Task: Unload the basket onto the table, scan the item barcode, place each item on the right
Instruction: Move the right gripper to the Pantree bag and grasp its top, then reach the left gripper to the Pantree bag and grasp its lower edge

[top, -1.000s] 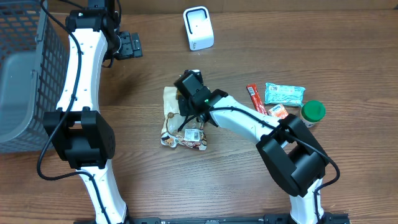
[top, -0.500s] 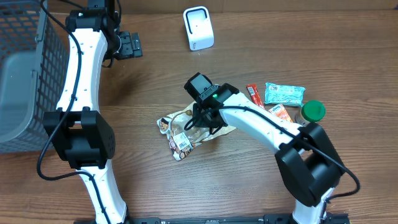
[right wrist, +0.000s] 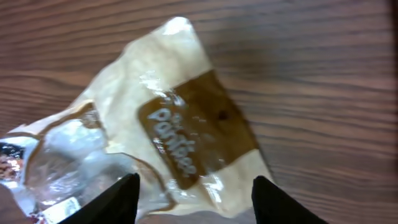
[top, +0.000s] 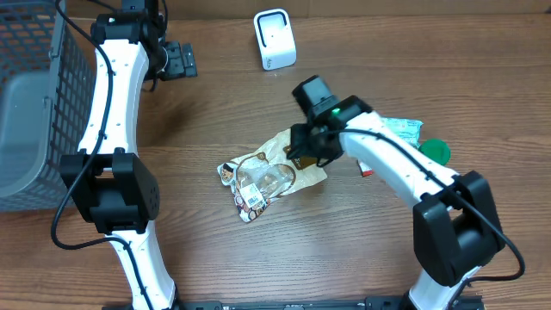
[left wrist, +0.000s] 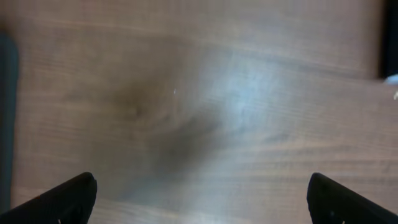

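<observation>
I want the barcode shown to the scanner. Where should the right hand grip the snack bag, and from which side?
Probably its tan end, from above: the snack bag lies flat, that end sits under the right hand, and the barcode label is at the other end.

It looks like a mock shop checkout set on a wood-grain table (top: 198, 258). A white barcode scanner (top: 275, 39) stands at the far edge, a grey mesh basket (top: 34, 95) sits at the left, and packaged snacks (top: 394, 129) lie at the right.
</observation>
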